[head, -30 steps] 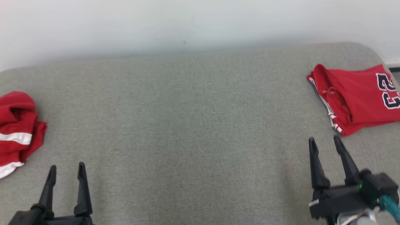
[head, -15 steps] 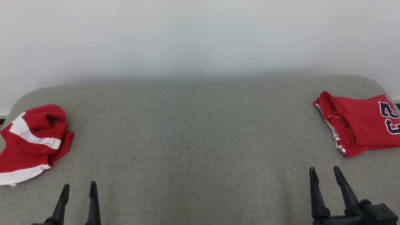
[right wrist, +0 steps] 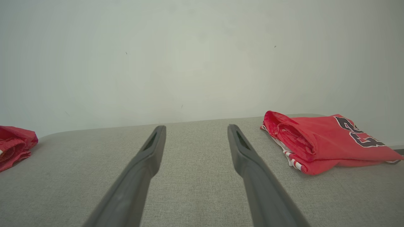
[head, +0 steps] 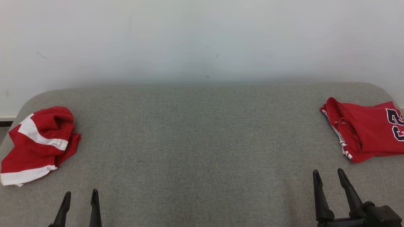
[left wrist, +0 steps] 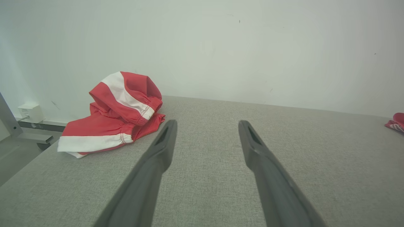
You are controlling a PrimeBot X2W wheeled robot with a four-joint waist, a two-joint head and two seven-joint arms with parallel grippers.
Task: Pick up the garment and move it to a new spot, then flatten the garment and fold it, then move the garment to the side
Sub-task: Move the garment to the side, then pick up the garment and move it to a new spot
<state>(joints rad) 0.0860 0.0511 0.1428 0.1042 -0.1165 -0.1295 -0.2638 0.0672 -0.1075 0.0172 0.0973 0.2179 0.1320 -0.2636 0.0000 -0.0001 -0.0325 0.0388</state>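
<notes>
Your left hand [head: 80, 194] hovers over the near edge, its two long dark fingers spread wide with nothing between them. Your right hand [head: 328, 172] stands the same way, fully parted and empty, toward the opposite near corner. Both hang above a broad grey woven-fabric surface [head: 202, 142] set against a plain white wall [head: 202, 37].

Beyond the left hand and to its outside, near the surface's left end, a crumpled red garment with white bands [head: 38, 142] lies heaped on itself. The left wrist view shows its gathered, elasticated edges. It looks like the piece to take up now. Beyond the right hand, at the far right end, a folded red jersey with dark numerals [head: 366, 132] lies flat and appears already dealt with.

The crumpled garment reads as thin sports cloth: light, soft and limp, probably a little slick. Expect it to sag and trail when lifted and to give no stiffness to push against. Take hold at a raised ridge, either the humped fold on top of the heap or the white-banded hem nearest you, and close well down over several layers so the cloth cannot slip free. For flattening, a hand at each end of a gathered edge should spread it best.
</notes>
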